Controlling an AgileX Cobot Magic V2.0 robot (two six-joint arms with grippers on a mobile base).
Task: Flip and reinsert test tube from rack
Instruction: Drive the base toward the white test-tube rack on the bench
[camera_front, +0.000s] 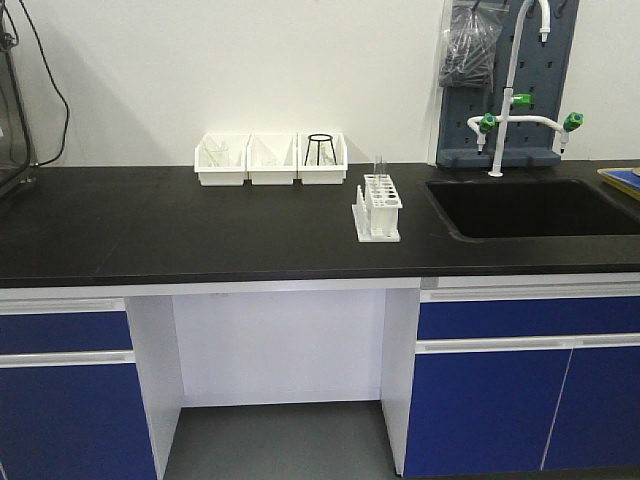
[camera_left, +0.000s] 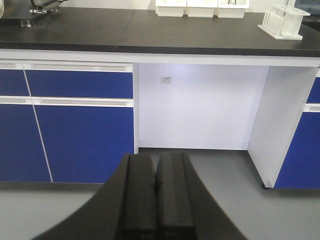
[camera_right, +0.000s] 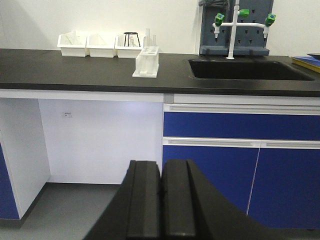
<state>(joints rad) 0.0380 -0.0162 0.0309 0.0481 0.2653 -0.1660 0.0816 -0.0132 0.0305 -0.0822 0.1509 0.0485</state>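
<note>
Clear test tube (camera_front: 379, 166) stands upright in a back hole of the small white rack (camera_front: 378, 210), its top poking above the plate; a second tube stands in another hole, though glass is hard to read here. Rack sits on the black countertop (camera_front: 150, 230), just left of the sink (camera_front: 470, 232) and in front of the rightmost of three white storage bins (camera_front: 270, 160). Gooseneck faucet (camera_front: 512, 80) with green valves behind the sink. Left gripper (camera_left: 155, 162) has its fingers pressed together, nothing between them, and hangs at about counter height in front of the blue cabinets (camera_left: 80, 115), far from the rack. Right gripper (camera_right: 161, 167) is the same: fingers together, empty, rack up and slightly left in its view. Step judged: start, approach not begun, tube untouched. Next move calls for moving an arm forward to the rack, likely the right, spreading the fingers, and closing on the exposed tube top without tipping the light rack.
</note>
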